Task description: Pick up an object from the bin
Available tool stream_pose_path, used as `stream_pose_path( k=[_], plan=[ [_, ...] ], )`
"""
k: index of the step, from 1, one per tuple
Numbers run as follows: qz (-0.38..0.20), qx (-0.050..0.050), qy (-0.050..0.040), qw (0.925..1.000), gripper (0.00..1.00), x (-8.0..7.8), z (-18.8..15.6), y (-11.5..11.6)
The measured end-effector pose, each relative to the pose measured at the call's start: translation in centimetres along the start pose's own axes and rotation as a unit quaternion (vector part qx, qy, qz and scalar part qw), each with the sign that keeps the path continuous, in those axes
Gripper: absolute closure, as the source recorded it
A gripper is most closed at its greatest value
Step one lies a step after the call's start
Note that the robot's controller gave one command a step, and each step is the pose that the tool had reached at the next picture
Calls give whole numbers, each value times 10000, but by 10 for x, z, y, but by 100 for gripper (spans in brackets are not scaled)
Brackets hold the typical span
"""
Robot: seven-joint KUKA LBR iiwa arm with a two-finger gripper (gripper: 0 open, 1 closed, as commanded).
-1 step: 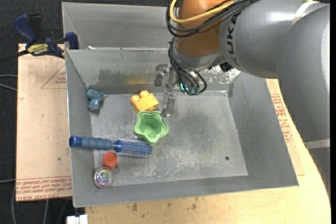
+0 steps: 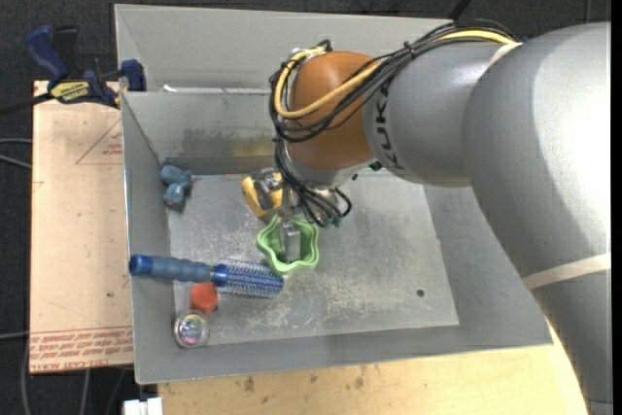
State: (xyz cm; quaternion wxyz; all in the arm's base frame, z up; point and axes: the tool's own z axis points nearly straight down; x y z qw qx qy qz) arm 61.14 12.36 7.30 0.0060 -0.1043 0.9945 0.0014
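Observation:
My gripper [image 2: 290,233] hangs below the orange wrist cover, near the middle of the bin. Its fingers reach down into a green wavy-rimmed cup [image 2: 289,248] that lies on the bin floor. A yellow object [image 2: 259,193] sits just behind and left of the gripper, partly hidden by it. A blue hairbrush [image 2: 209,273] lies on the floor to the left front of the green cup, bristle end pointing towards the cup.
A small blue-grey piece [image 2: 176,184] lies at the back left. An orange-red piece [image 2: 203,296] and a clear glittery ball [image 2: 190,330] rest in the front left corner. The arm covers the bin's right rear part.

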Motion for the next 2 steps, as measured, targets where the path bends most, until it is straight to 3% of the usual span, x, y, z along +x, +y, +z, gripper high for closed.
stream_pose_path(
  k=[1, 2],
  plan=[
    [10, 1, -7, 10000, 100, -2, -5, -1],
    [34, 3, 4, 10000, 100, 34, -188, 25]
  ],
)
